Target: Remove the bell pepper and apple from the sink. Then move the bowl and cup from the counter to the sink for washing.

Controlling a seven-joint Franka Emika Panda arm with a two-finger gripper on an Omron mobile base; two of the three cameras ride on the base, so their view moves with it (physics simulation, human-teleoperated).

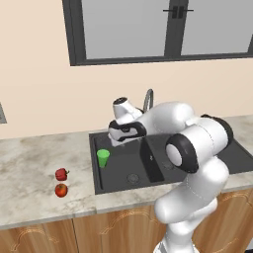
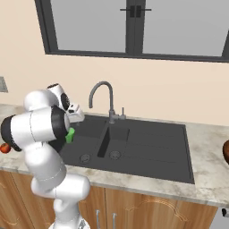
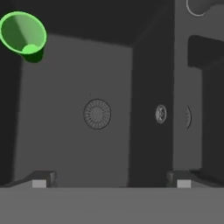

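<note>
The pincer is spread wide and empty above the sink. Just below and to its side, the cup stands upright in the large basin. Farther off, pepper and apple lie on the countertop. The cup could be toppled if clipped during withdrawal.

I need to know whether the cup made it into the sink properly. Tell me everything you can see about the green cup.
The cup is a small bright green tapered tumbler without a handle, plastic-looking and plain. It stands upright, mouth up and apparently empty, on the floor of the large basin of the sink, near its left wall. The open gripper hangs above the basin, apart from the cup; nothing else touches it.
</note>
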